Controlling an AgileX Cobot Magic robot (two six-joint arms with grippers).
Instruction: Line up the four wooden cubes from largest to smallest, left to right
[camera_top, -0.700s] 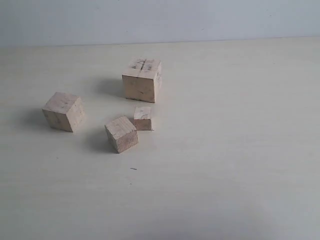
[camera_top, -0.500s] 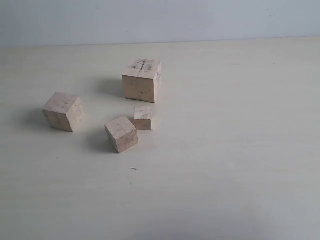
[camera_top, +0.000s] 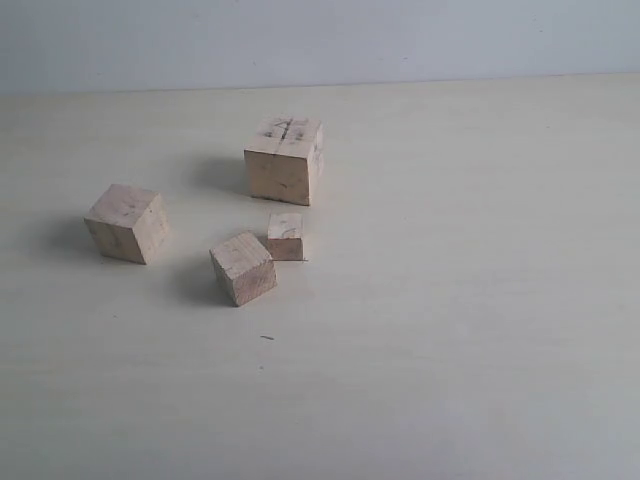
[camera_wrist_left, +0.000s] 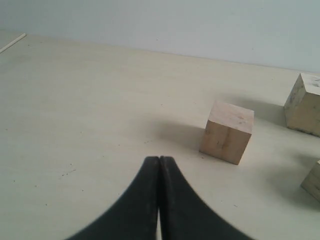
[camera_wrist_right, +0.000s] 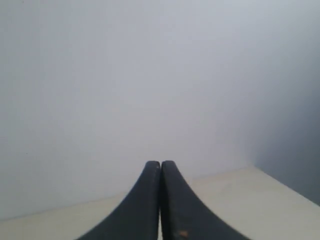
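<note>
Cubes of pale raw wood lie scattered on our cream tabletop (camera_top: 480, 300): largest scribbled cube (camera_top: 284, 160) rearmost, second cube (camera_top: 127, 222) leftmost, third cube (camera_top: 243, 268) just beside smallest cube (camera_top: 286, 236). Our black left pincer (camera_wrist_left: 159, 161) and right pincer (camera_wrist_right: 160, 164) are pressed together, empty.

table (camera_top: 480, 300): pale cream, flat | wall (camera_top: 320, 40): plain light grey | speck (camera_top: 267, 338): small, dark, on table
</note>
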